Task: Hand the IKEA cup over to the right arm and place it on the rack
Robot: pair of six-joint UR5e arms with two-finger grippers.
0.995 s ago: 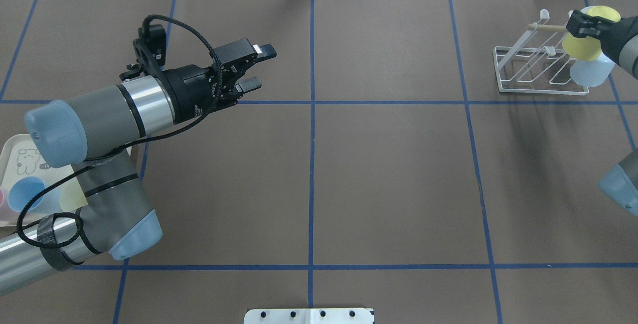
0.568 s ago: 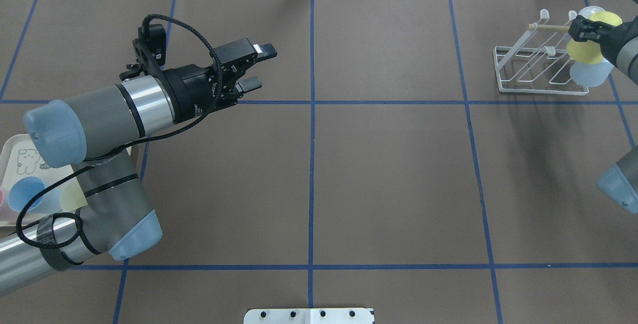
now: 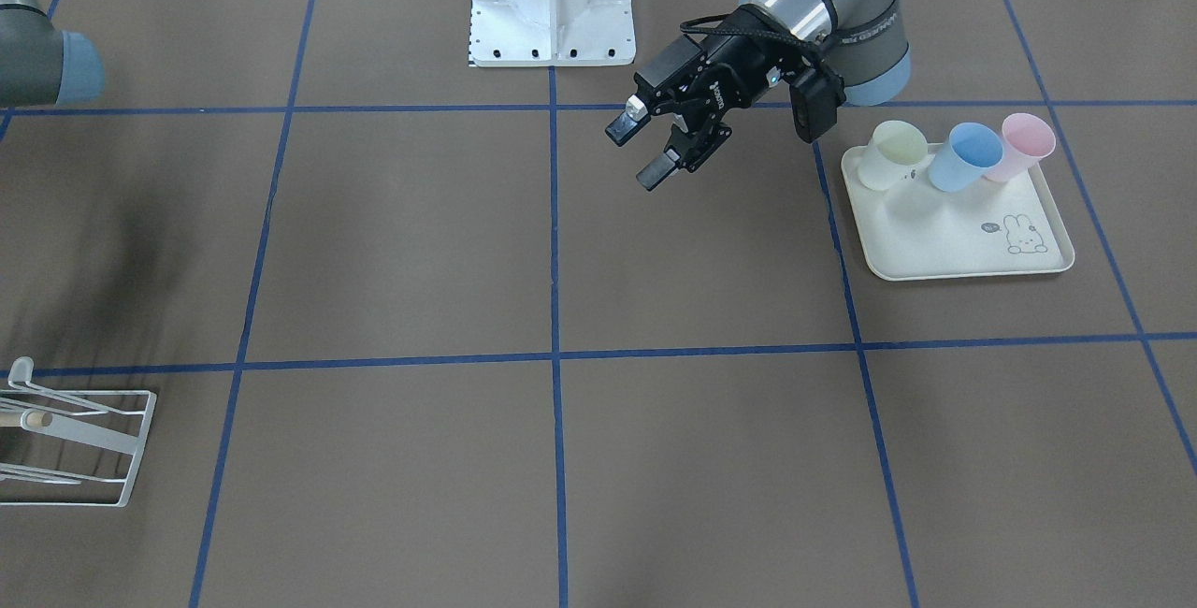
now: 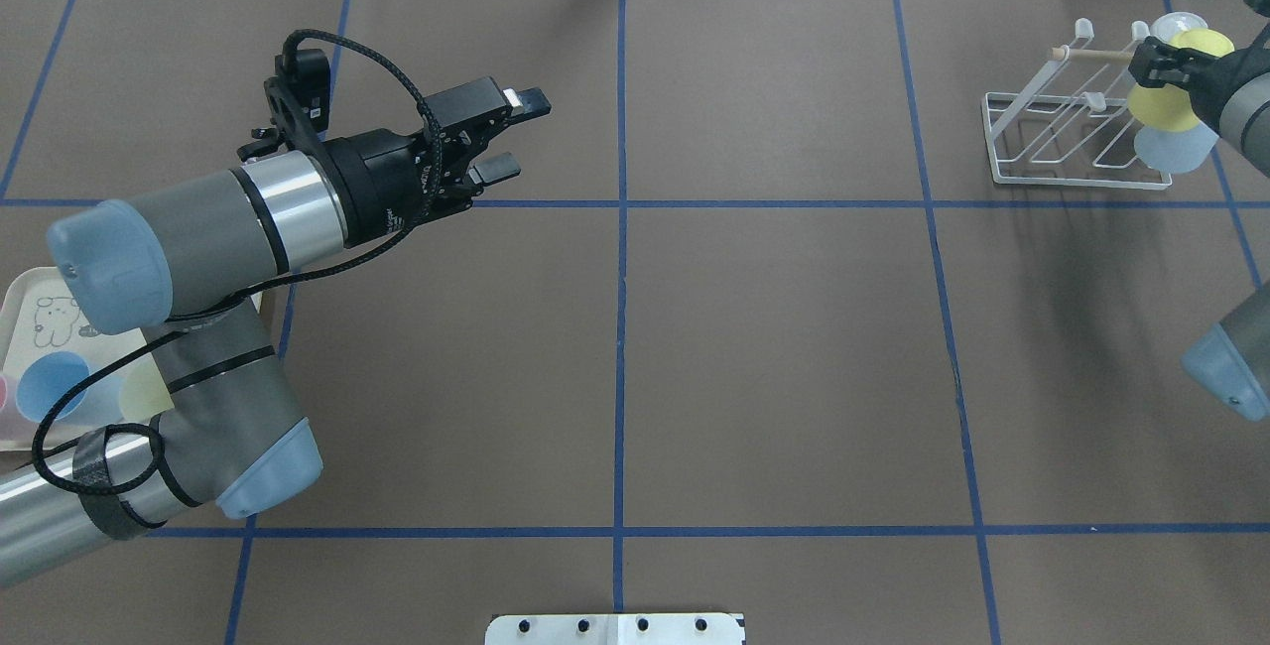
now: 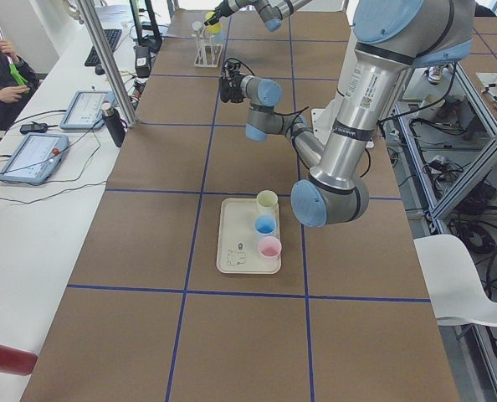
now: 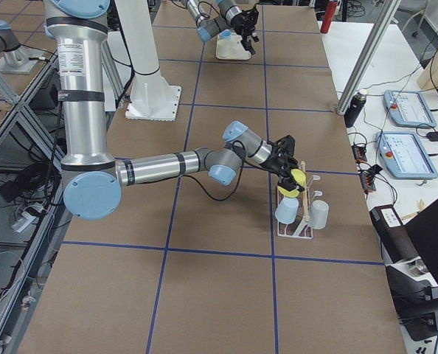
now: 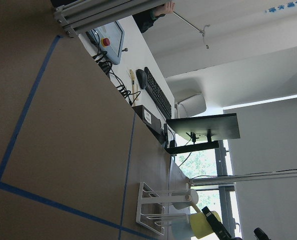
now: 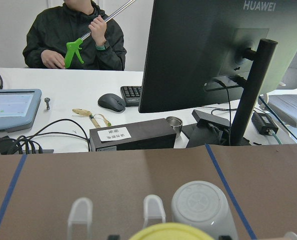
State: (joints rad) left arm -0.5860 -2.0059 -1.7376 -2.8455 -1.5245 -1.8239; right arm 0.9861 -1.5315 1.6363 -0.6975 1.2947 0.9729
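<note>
At the near left edge, a cream rabbit-print tray (image 3: 944,255) holds three plastic cups (image 3: 968,159). The left gripper (image 4: 514,136) hovers over the left half, fingers spread, well apart from everything. By the far right corner, the right gripper (image 4: 1154,64) pinches the yellow plastic IKEA cup (image 4: 1161,109) at the white wire rack (image 3: 93,440), beside two racked cups, pale blue (image 4: 1173,149) and white (image 4: 1169,24).

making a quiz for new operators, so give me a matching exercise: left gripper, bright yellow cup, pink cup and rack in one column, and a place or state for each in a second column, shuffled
Column one
1. left gripper
2. bright yellow cup
3. pink cup
4. rack

Column two
a. stands on the rabbit tray
b. open and empty above the table
c. held by the right gripper
d. on the robot's right side of the table, bearing a pale blue cup

Pairs: 1-b, 2-c, 3-a, 4-d
</note>
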